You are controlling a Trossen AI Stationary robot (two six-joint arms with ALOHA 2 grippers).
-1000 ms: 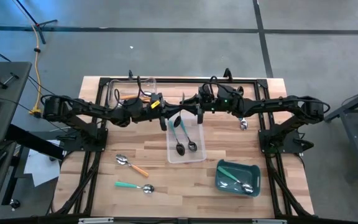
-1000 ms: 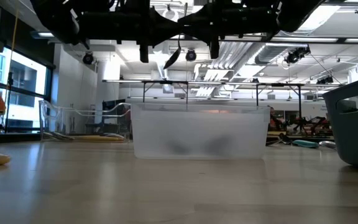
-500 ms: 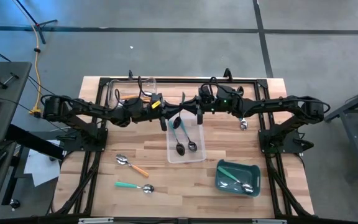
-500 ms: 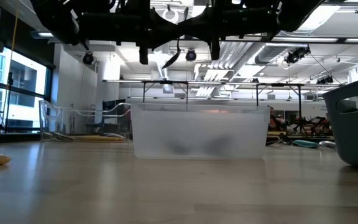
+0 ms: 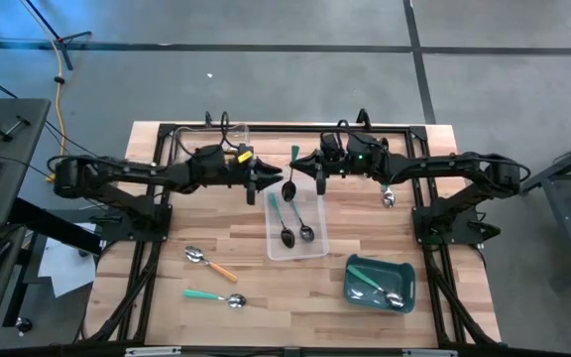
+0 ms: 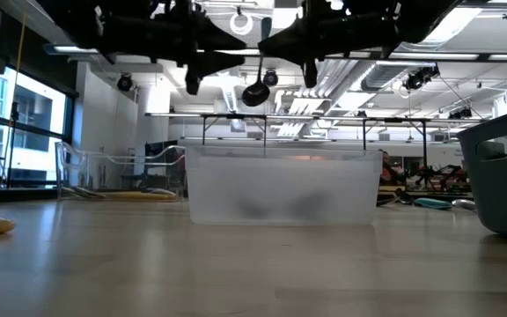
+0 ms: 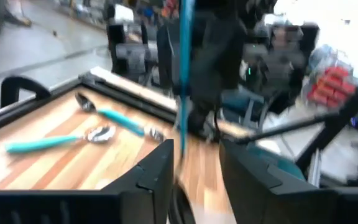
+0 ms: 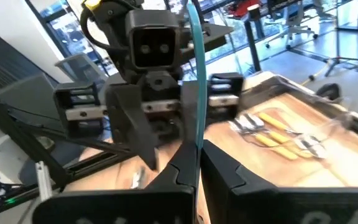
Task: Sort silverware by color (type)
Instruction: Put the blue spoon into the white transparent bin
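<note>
My right gripper is shut on a spoon with a teal-blue handle high above the clear middle tray. The spoon's bowl hangs down. My left gripper is open and empty just left of the spoon; its fingers stand on either side of the handle's line without touching it. Other teal-blue spoons lie in the middle tray. An orange spoon and a green spoon lie on the table at the near left. My right gripper pinches the spoon's slim teal-blue handle between its two fingers. The fingers come level from the table's right and lie across the handle. The spoon hangs upright and clear above the tray, bowl down; my fingers hide the handle's lower part in the wrist view.
A clear tray with orange spoons stands at the far left. A teal bin with a green spoon stands at the near right. A loose spoon lies right of the middle tray. Black frame rails run along the table's edges.
My left gripper has opened just left of the spoon. The spoon, tilted between both grippers before, now hangs upright from my right gripper with its bowl lower.
</note>
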